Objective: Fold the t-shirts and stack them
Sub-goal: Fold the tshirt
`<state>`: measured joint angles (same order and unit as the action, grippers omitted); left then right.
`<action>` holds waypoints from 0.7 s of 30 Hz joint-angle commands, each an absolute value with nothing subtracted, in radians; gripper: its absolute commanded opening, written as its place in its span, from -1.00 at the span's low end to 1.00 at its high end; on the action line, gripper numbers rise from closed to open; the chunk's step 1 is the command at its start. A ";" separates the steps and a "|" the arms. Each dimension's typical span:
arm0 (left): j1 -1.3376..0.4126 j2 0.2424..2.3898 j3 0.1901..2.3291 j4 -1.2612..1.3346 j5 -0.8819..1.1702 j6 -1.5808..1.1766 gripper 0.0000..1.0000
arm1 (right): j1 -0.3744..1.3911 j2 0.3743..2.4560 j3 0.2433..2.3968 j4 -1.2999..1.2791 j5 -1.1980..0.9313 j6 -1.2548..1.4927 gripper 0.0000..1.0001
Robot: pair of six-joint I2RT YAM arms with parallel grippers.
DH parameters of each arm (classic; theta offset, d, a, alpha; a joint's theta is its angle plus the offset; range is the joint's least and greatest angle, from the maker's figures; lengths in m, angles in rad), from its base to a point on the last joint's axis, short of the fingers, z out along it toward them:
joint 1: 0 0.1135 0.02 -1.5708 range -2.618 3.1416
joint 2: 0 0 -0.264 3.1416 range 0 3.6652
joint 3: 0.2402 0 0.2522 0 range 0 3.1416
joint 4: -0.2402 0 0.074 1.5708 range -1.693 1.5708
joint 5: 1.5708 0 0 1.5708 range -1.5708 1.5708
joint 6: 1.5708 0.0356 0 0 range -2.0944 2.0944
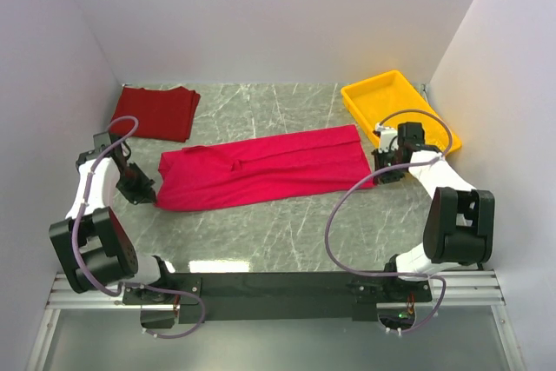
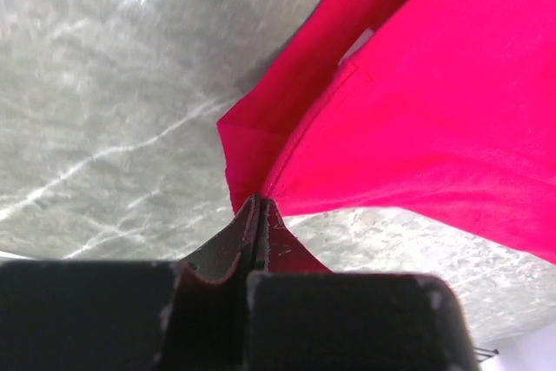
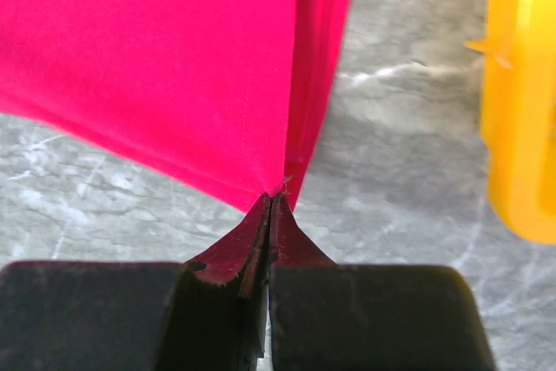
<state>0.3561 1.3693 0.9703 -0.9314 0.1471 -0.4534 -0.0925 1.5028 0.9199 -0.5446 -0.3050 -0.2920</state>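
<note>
The crimson t-shirt (image 1: 261, 168) lies folded into a long band across the middle of the table, stretched between both grippers. My left gripper (image 1: 149, 195) is shut on its near left corner; the left wrist view shows the cloth (image 2: 417, 102) pinched at the fingertips (image 2: 258, 206), with a small white tag (image 2: 358, 43) under a fold. My right gripper (image 1: 379, 175) is shut on the near right corner; the right wrist view shows the cloth (image 3: 174, 58) pinched at the tips (image 3: 273, 201). The maroon t-shirt (image 1: 156, 112) lies folded at the back left, apart from both grippers.
A yellow plastic tray (image 1: 395, 106) stands at the back right, just behind my right gripper; its edge shows in the right wrist view (image 3: 521, 102). White walls close in the left, back and right sides. The table is grey marble (image 1: 287, 232).
</note>
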 commanded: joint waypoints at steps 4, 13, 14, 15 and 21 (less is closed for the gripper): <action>0.379 1.302 0.901 -0.994 0.184 -0.514 -0.99 | -0.138 1.474 0.888 -0.491 -0.272 -0.327 -1.00; 0.414 1.183 0.900 -1.040 0.028 -0.612 -0.99 | -0.150 1.482 0.850 -0.414 -0.230 -0.325 -1.00; 0.414 1.168 0.903 -1.042 0.012 -0.627 -0.99 | -0.155 1.456 0.845 -0.405 -0.235 -0.324 -1.00; 0.416 1.152 0.896 -1.040 0.003 -0.647 -0.99 | -0.155 1.442 0.839 -0.382 -0.241 -0.322 -1.00; 0.416 1.092 0.877 -0.986 0.003 -0.703 -0.99 | -0.161 1.407 0.828 -0.318 -0.233 -0.302 -1.00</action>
